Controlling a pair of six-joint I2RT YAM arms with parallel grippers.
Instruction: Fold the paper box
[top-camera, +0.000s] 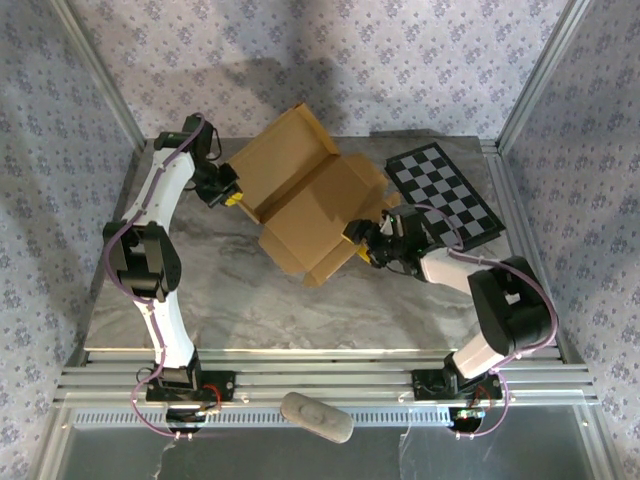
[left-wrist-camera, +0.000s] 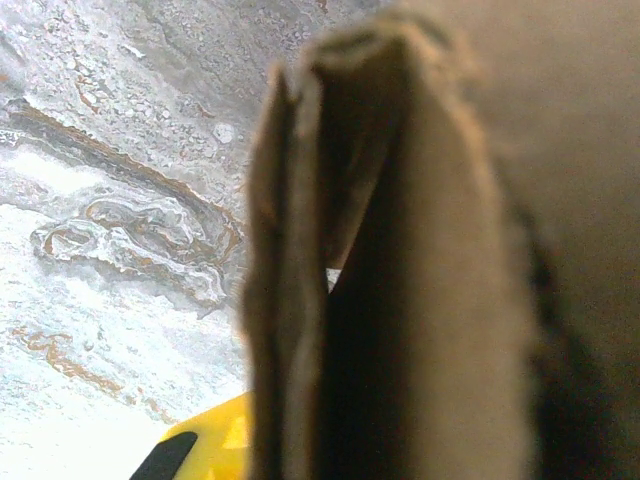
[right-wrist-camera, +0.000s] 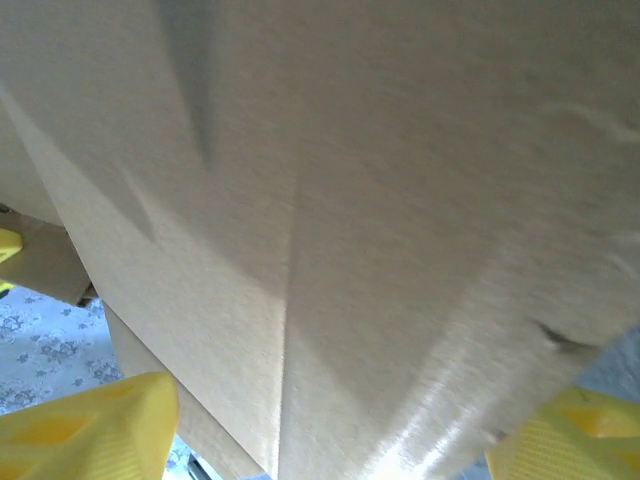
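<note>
My left pincer (top-camera: 232, 197) is at the left corner of the paper box (top-camera: 300, 210); can't tell if it's clamped. My right pincer (top-camera: 362, 243) is spread wide at the right edge, cardboard between its yellow fingers (right-wrist-camera: 90, 430). Box sits partly folded mid worktop (top-camera: 250, 310), near the checkerboard panel (top-camera: 445, 190).

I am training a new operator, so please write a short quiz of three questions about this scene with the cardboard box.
1. True or false: the checkerboard panel lies on the left arm's side of the table.
2. In the right wrist view, what spans the space between the fingers of the right gripper? A) cardboard of the paper box; B) a cloth; C) a bottle.
3. Which gripper is at the box edge farthest from the checkerboard panel?

Key: 1 false; 2 A; 3 the left gripper.
</note>
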